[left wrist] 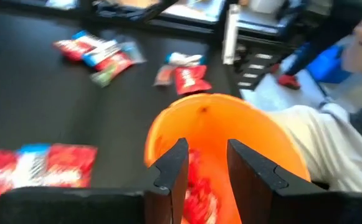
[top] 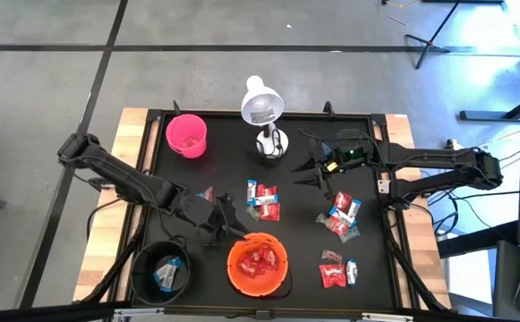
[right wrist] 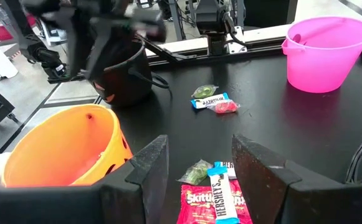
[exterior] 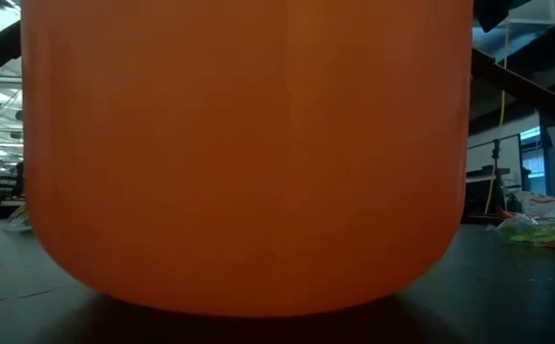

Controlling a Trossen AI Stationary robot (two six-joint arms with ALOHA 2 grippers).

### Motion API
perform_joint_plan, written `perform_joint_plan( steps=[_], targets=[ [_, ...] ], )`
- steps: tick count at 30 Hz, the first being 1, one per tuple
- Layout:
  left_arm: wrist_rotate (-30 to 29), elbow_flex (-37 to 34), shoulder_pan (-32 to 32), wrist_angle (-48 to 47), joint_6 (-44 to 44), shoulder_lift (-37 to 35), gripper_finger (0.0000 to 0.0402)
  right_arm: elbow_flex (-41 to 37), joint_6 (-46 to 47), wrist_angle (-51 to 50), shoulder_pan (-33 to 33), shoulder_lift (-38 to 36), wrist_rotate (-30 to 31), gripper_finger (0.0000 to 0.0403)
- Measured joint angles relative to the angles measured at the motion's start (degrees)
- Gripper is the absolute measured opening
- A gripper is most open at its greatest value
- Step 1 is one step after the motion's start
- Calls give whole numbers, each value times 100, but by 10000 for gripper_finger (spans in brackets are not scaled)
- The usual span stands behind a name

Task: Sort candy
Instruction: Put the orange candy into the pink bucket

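Small wrapped candies lie in loose groups on the black table: a middle group (top: 261, 202), a right group (top: 340, 216), a near-right group (top: 338, 271) and a few by the left arm (top: 208, 194). Red candies fill the orange bowl (top: 258, 264). A blue one lies in the black bowl (top: 164, 271). My left gripper (top: 233, 224) (left wrist: 207, 146) is open beside the orange bowl's rim (left wrist: 218, 102), with red candies (left wrist: 199, 186) showing below the gap. My right gripper (top: 310, 172) (right wrist: 200, 142) is open, above and short of the middle group (right wrist: 218, 196).
A pink cup (top: 186, 134) stands at the far left. A white desk lamp (top: 262, 112) stands at the far middle of the table. The orange bowl's wall (exterior: 248, 153) fills the low view, with candy (exterior: 535, 229) at its right. A raised frame (top: 390, 206) edges the table.
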Motion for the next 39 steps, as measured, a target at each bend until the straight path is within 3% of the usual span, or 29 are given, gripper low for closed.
perform_joint_plan(
  steps=[10,14,18,23,26,31,35,39],
  targets=[
    [-1922,0,-67,-2643,-903,-1210,101,0,0,9,0,0,-2,174],
    [-2074,-37,52,-3339,-1546,-1174,101,0,0,-7,0,-1,-2,174],
    [-1851,-306,198,-3336,-1714,-1143,101,0,-10,-226,0,-37,36,174],
    [-1840,-582,176,-3026,-1938,-1146,101,0,-154,-1463,-2,-516,976,174],
    [-1863,-660,118,-2445,-1548,-1145,101,0,147,-1861,0,-693,1346,174],
    [-2058,-699,120,-1582,-798,-1147,101,0,969,-2726,27,-743,1418,174],
    [-2278,-699,118,-1271,-388,-1147,101,0,1314,-3537,580,-734,1552,174],
    [-2420,-699,118,-1144,-191,-1147,101,0,1563,-3822,1744,-734,1966,174]
  ],
)
